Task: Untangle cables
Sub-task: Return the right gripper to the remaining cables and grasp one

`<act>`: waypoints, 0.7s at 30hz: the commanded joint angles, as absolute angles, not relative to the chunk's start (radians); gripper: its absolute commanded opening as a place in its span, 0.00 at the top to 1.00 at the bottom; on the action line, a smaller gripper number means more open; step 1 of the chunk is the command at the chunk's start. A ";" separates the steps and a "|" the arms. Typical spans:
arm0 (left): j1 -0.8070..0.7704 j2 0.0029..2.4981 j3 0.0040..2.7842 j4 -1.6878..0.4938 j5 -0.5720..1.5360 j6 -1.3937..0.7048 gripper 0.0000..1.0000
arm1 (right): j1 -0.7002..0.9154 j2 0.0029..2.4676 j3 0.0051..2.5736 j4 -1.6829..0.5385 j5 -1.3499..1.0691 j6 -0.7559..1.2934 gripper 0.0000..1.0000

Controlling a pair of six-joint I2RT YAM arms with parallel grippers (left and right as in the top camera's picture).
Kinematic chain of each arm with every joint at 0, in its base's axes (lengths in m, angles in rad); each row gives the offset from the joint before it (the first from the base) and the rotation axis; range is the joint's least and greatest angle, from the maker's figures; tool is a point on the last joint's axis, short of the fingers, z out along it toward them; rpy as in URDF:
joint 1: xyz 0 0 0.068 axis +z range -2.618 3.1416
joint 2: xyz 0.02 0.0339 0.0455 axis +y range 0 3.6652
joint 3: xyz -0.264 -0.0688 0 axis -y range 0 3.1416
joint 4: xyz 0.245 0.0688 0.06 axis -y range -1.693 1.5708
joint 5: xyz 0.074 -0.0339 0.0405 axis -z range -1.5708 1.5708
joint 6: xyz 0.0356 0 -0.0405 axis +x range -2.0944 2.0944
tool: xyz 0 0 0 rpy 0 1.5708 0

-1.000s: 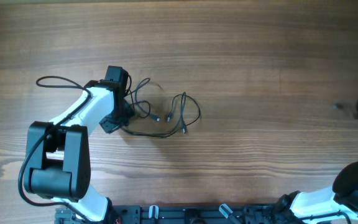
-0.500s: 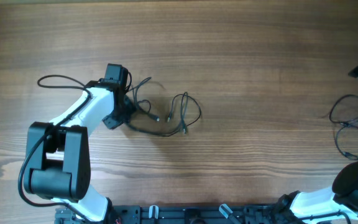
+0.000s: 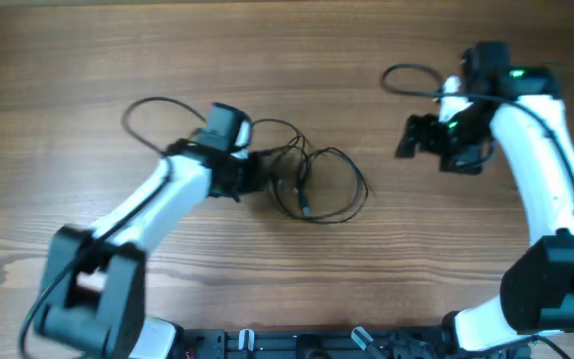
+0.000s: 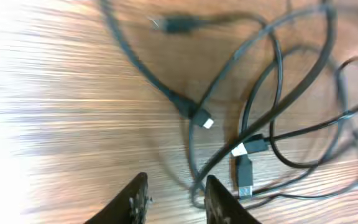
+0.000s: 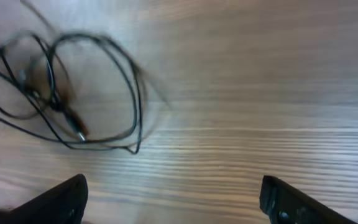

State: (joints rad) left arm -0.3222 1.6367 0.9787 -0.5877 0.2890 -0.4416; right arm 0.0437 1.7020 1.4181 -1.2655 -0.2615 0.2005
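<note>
The cables point(image 3: 312, 184) lie as a loose tangle of thin black loops on the wooden table, left of centre. My left gripper point(image 3: 257, 172) sits at the tangle's left edge. In the left wrist view its jaws point(image 4: 176, 180) stand slightly open over the cables, and a cable strand point(image 4: 253, 124) runs just beside the right finger point(image 4: 219, 199). Grey-tipped plugs point(image 4: 207, 122) show among the loops. My right gripper point(image 3: 414, 138) hovers to the right of the tangle, apart from it. Its jaws point(image 5: 173, 186) are wide open and hold nothing, with the cable loops point(image 5: 92, 93) ahead at upper left.
A thick arm cable point(image 3: 143, 115) loops behind the left arm, and another point(image 3: 407, 75) curls beside the right arm. The mounting rail point(image 3: 307, 344) runs along the table's front edge. Wood grain tabletop point(image 3: 367, 279) surrounds the tangle.
The left gripper and tangle now sit further right, and its jaws have parted off the cable. The right arm has swung in from the right edge with jaws open.
</note>
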 commanded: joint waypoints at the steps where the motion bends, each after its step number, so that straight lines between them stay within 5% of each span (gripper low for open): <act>1: -0.211 1.563 0.976 -0.624 0.295 -0.422 0.63 | 0.148 1.702 1.332 -1.203 -0.267 0.279 0.09; 9: -0.160 1.567 0.976 -0.664 0.295 -0.422 0.56 | 0.368 1.702 1.025 -0.899 -0.267 0.479 0.19; 18: -0.160 1.567 0.976 -0.663 0.295 -0.422 0.54 | 0.387 1.703 0.886 -0.633 -0.267 0.605 0.92; 21: -0.160 1.567 0.976 -0.663 0.295 -0.423 0.52 | 0.387 1.702 0.886 -0.643 -0.271 0.601 0.96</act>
